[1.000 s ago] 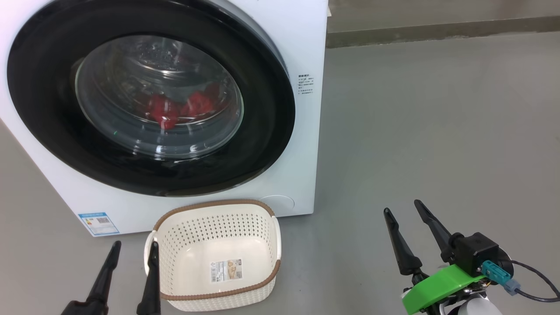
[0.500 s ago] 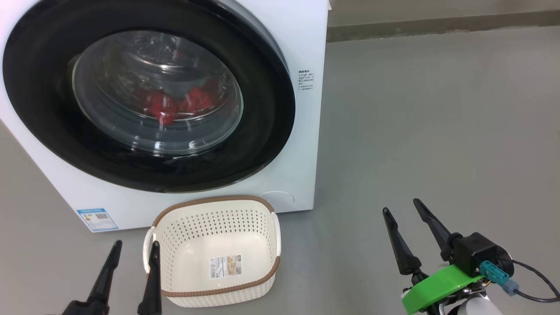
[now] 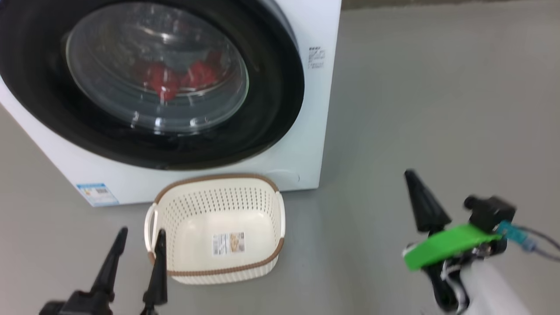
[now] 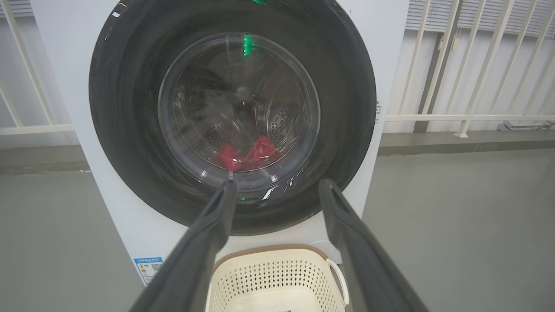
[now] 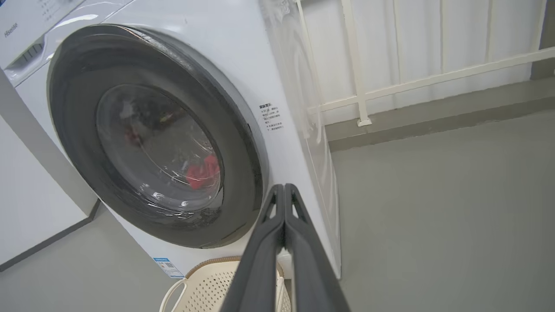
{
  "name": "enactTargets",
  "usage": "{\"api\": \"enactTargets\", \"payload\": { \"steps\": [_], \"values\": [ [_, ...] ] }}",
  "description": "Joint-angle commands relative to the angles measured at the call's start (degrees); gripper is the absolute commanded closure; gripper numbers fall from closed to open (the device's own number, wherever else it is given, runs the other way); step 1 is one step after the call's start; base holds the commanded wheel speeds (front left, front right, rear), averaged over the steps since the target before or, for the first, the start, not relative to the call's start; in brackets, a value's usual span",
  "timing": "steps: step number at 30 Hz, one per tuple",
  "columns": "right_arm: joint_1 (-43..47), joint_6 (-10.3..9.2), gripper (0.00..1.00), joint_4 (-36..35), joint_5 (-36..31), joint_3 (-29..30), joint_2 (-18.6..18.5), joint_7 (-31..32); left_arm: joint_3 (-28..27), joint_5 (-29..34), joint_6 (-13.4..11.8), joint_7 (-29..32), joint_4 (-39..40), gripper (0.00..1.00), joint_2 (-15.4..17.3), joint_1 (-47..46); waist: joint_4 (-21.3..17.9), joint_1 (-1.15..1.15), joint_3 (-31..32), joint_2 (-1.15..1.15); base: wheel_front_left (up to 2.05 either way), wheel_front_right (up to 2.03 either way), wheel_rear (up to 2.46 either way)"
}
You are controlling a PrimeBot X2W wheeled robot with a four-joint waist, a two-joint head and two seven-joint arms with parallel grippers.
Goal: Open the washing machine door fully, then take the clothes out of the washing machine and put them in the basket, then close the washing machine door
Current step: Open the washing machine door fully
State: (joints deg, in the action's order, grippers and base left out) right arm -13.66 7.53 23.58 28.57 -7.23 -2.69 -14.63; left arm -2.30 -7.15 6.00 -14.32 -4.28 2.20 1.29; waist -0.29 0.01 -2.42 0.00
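The washing machine (image 3: pixel 317 109) fills the head view from 9 to 12 o'clock, its white front facing the robot. Its door (image 3: pixel 271 100) stands slightly ajar from that front, so the opening step is not yet done. The basket (image 3: pixel 218 178) stands on the floor at 6 o'clock, just beside the machine's foot and under the door, likely so the laundry has a short way to travel. The left gripper (image 3: pixel 143 231) hangs at 7 o'clock with its fingers spread wide. One tip sits in front of the basket's handle; I cannot tell whether they touch. The right gripper (image 3: pixel 410 175) is at 4 o'clock, well apart from the machine. Its fingers are pressed together on nothing, probably to form one prong for hooking the door's edge. The clothes (image 3: pixel 199 74) lie red behind the glass, low in the drum.

The left wrist view faces the door squarely and puts the clothes at 6 o'clock of the glass. The right wrist view looks from the side and shows the door's rim at 3 o'clock standing proud of the white front.
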Motion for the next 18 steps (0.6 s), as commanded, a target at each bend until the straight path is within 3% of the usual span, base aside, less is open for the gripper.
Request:
{"api": "enactTargets", "payload": {
  "steps": [1,9,18],
  "values": [
    [-3.4,-0.04,1.00,-0.7,1.6,-0.8,-0.2,-0.4,-1.6,-0.2,-0.4,-0.7,2.0,0.00,0.7,-3.1,1.0,0.00,-2.3,0.00,0.00,0.00,0.00],
    [-13.4,-0.04,1.00,4.0,13.3,-0.5,-0.6,-0.4,0.4,-1.8,-1.2,-0.7,3.8,0.00,0.7,-7.5,3.5,0.00,-8.5,0.00,0.00,0.00,0.00],
    [-26.1,-0.04,1.00,6.8,30.9,-5.4,-5.3,3.3,2.6,-3.0,-1.6,-0.7,4.8,0.00,0.7,-11.2,5.9,0.00,-14.7,0.00,0.00,0.00,0.00]
  ]
}}
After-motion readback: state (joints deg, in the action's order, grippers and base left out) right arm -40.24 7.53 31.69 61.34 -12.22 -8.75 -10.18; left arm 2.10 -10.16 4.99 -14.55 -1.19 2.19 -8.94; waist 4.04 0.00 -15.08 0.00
